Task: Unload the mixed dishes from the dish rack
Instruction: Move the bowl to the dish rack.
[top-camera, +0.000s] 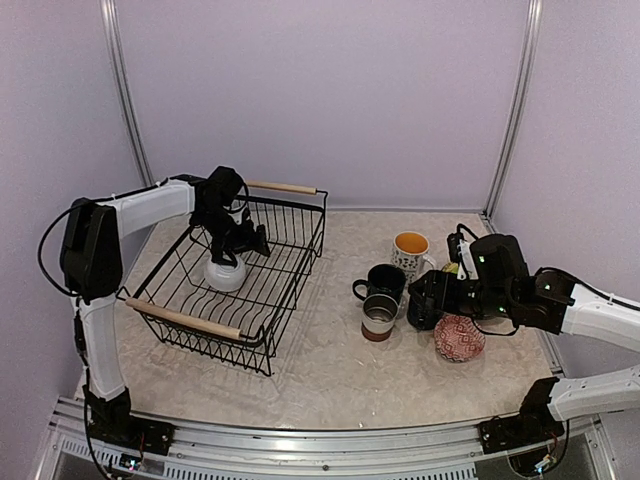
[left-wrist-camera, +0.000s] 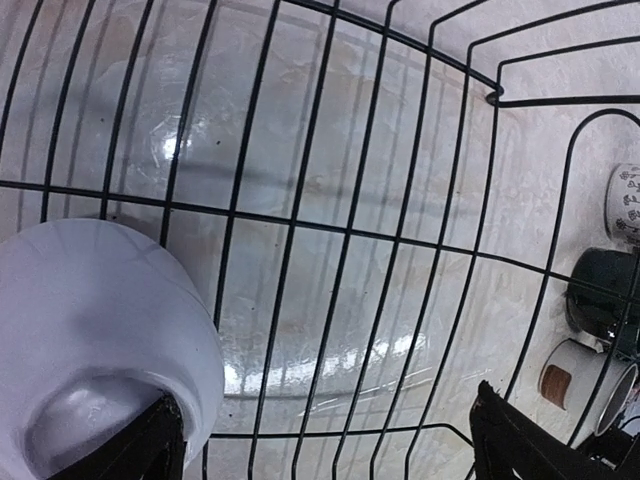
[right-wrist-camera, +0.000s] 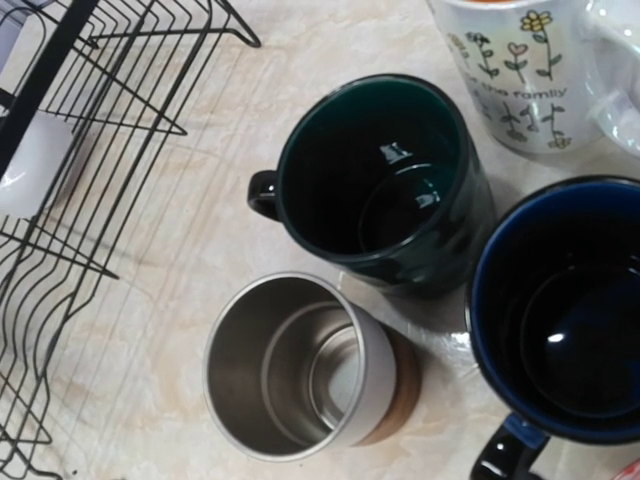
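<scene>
Inside dish rack (top-camera: 186, 318): left gripper (left-wrist-camera: 330, 438) beside white bowl (left-wrist-camera: 100, 330), jaws apart. Near blue mug (right-wrist-camera: 565, 310): right gripper (top-camera: 428, 300), jaw state unreadable.

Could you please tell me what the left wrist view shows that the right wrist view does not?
Only the left wrist view shows the overturned white bowl on the rack floor up close and the open left pincer, with one fingertip by the bowl's rim. Only the right wrist view plainly shows the blue mug, and it looks down into the mugs. Both show the dish rack wires, the patterned white mug, the dark green mug and the steel cup.
</scene>
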